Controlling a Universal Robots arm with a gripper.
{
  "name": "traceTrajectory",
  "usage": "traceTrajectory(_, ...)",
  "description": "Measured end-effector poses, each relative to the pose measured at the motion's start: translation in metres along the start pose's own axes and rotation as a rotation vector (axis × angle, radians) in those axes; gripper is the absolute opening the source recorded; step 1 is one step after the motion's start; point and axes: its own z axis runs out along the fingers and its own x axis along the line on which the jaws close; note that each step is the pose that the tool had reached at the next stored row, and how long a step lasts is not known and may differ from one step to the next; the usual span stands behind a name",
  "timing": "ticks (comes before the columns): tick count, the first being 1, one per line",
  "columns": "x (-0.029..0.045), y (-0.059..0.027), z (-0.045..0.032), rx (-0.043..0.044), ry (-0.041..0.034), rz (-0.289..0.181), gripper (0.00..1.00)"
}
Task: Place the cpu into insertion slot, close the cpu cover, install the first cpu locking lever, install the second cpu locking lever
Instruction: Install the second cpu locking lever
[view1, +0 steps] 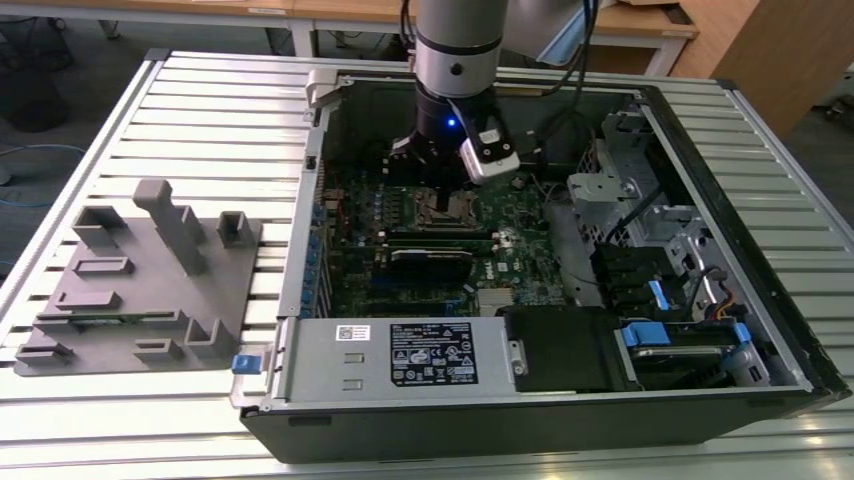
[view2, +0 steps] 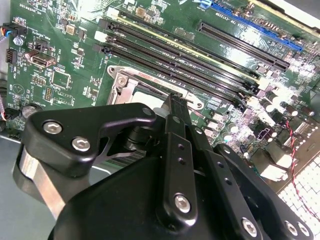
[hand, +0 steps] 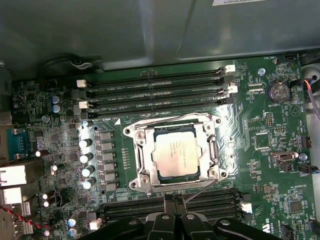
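In the exterior view an open computer case (view1: 561, 250) lies flat on a slatted metal counter (view1: 200, 110), with the arm reaching down into it. The pincer (view1: 447, 190) hangs low over the green motherboard (view1: 400, 275), right above the insertion slot (view1: 451, 208).

In the first wrist view the cpu (hand: 176, 152) sits flat inside the insertion slot (hand: 141, 156), its dull silver top facing up. The cpu cover (hand: 212, 150) lies down around the chip, its window framing the metal top. A thin locking lever (hand: 200, 190) runs slanted at about 5 o'clock from the chip, its free end pointing toward the pincer (hand: 175, 200). The two black fingers (hand: 169, 212) stand pressed side by side with no gap, holding nothing, just beside the slot's frame at 6 o'clock from the chip. Long black memory slots (hand: 155, 92) lie at 12 o'clock.

In the second wrist view the narrow tip of the pincer (view2: 174, 100) stands at the edge of the slot frame (view2: 122, 82).

At 9 o'clock from the case in the exterior view, a grey parts holder (view1: 147, 280) rests on the counter.
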Motion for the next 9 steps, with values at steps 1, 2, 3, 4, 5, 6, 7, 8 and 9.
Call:
traceTrajectory(1,0.0002,0.0,0.0001,-0.0001,0.0,0.0,0.11)
traceTrajectory(2,0.0005,-0.0001,0.0002,0.0,0.0,0.0,0.11)
traceTrajectory(3,0.0008,-0.0001,0.0003,0.0,0.0,0.0,0.11)
traceTrajectory(4,0.0012,-0.0002,0.0004,0.0,0.0,0.0,0.11)
traceTrajectory(5,0.0017,-0.0002,0.0005,0.0,0.0,0.0,0.11)
traceTrajectory(6,0.0023,-0.0003,0.0006,0.0,0.0,0.0,0.11)
traceTrajectory(7,0.003,-0.0003,0.0008,-0.0001,-0.0001,0.0,0.11)
traceTrajectory(8,0.0034,-0.0004,0.0008,-0.0001,0.0,0.0,0.11)
traceTrajectory(9,0.0035,-0.0004,0.0008,0.0,0.0,0.0,0.11)
